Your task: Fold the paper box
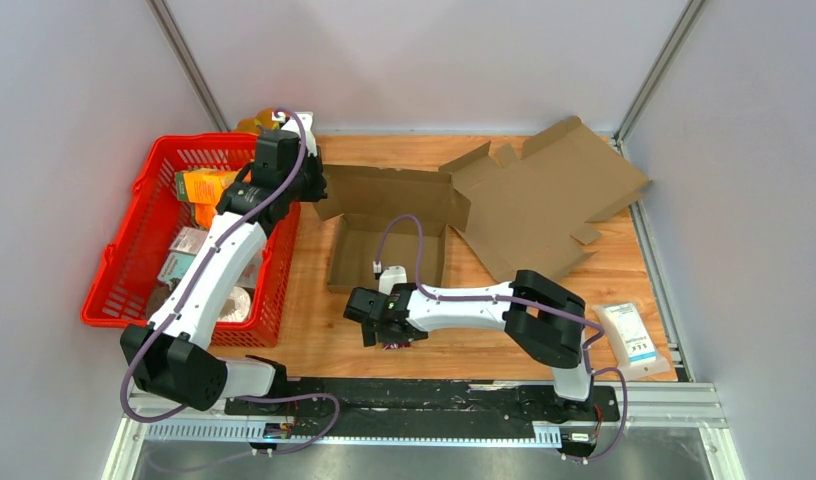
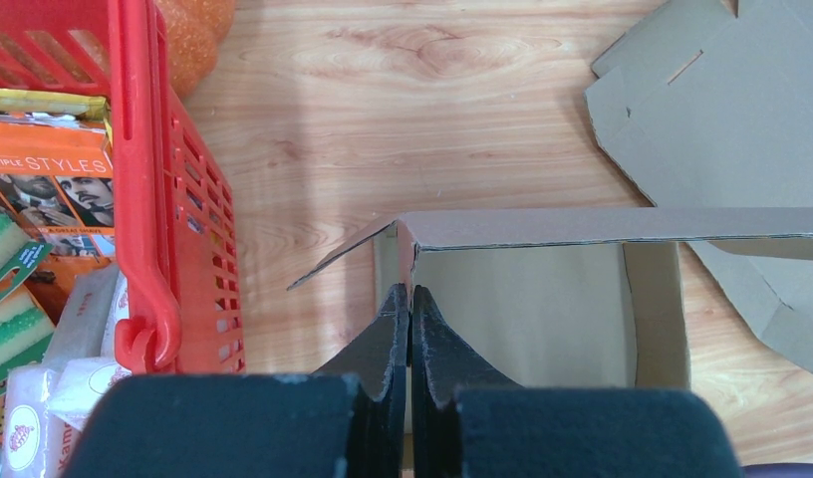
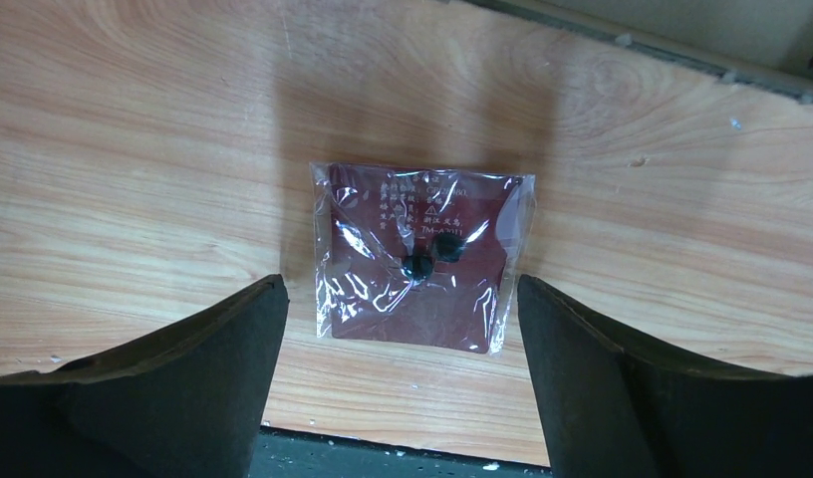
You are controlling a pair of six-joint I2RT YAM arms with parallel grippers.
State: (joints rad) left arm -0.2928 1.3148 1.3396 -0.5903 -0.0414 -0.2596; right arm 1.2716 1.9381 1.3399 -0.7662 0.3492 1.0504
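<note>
The paper box (image 1: 389,235) sits half formed in the middle of the table, its tray walls raised and its wide lid panel (image 1: 549,195) standing up at the back. My left gripper (image 1: 314,188) is at the tray's far left corner. In the left wrist view it (image 2: 410,291) is shut on the lid panel's left end flap, which runs edge-on between the fingertips. My right gripper (image 1: 381,325) hovers open near the table's front edge. Below and between its fingers (image 3: 213,368) lies a small dark red packet (image 3: 417,259) in clear plastic, untouched.
A red basket (image 1: 124,300) full of packaged goods stands at the left, close beside the left arm. An orange item (image 1: 249,125) lies behind it. A white packet (image 1: 629,335) lies at the front right. The black rail (image 1: 424,395) runs along the near edge.
</note>
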